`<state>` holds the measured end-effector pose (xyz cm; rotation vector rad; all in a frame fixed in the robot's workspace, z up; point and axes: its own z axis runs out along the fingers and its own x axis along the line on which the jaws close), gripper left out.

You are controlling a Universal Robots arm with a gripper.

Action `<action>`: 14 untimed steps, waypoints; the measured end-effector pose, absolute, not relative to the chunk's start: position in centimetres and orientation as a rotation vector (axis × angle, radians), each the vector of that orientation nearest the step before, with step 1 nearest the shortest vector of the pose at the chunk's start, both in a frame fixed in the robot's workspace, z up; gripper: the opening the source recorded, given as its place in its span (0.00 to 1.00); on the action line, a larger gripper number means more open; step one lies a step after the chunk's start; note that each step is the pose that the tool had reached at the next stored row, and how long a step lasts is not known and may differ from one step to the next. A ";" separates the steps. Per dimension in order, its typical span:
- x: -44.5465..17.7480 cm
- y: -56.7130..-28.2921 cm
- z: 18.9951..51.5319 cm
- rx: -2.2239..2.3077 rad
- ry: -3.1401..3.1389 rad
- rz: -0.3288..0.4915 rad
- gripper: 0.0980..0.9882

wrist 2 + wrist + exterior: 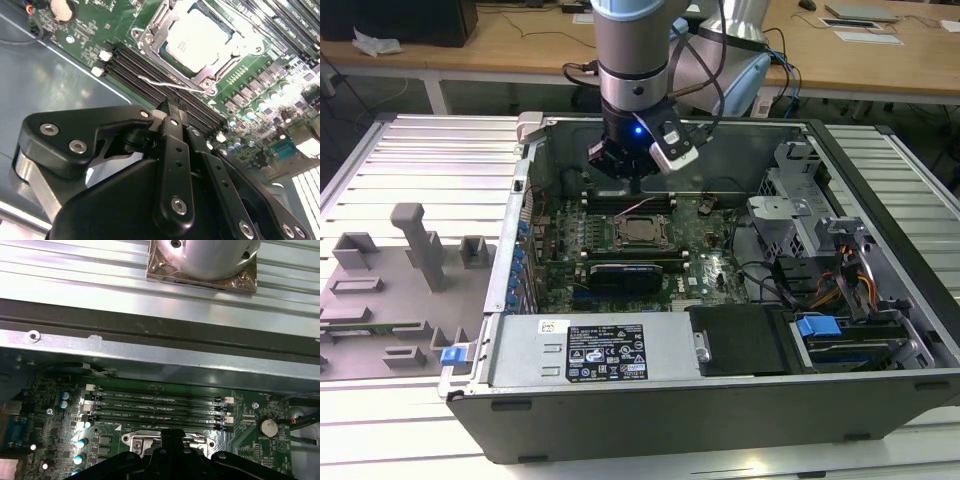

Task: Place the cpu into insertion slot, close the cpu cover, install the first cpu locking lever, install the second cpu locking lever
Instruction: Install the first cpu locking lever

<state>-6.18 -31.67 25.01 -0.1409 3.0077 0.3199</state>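
The cpu (200,37), a dull silver square, lies in the insertion slot (175,64) on the green board. The cpu cover (150,36), a silvery frame, lies flat around it with the chip showing through its window. A thin wire locking lever (167,85) sticks up from the socket's corner, slanting out over the memory slots. My gripper (172,106) is shut, its black fingertips pressed together just short of that lever, with nothing seen between them. In the exterior view the gripper (636,186) hangs inside the open computer case just behind the cpu (642,231). In the first wrist view the gripper (172,432) covers part of the socket.
Long black memory slots (155,407) lie next to the socket. A black finned bar (635,272) and a grey power-supply box (590,350) sit in front of it. Drive cages and cables (820,260) fill the exterior view's right. A grey fixture plate (390,290) lies outside the case.
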 end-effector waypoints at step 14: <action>-7.1 -31.7 23.5 -0.119 2.926 0.298 0.01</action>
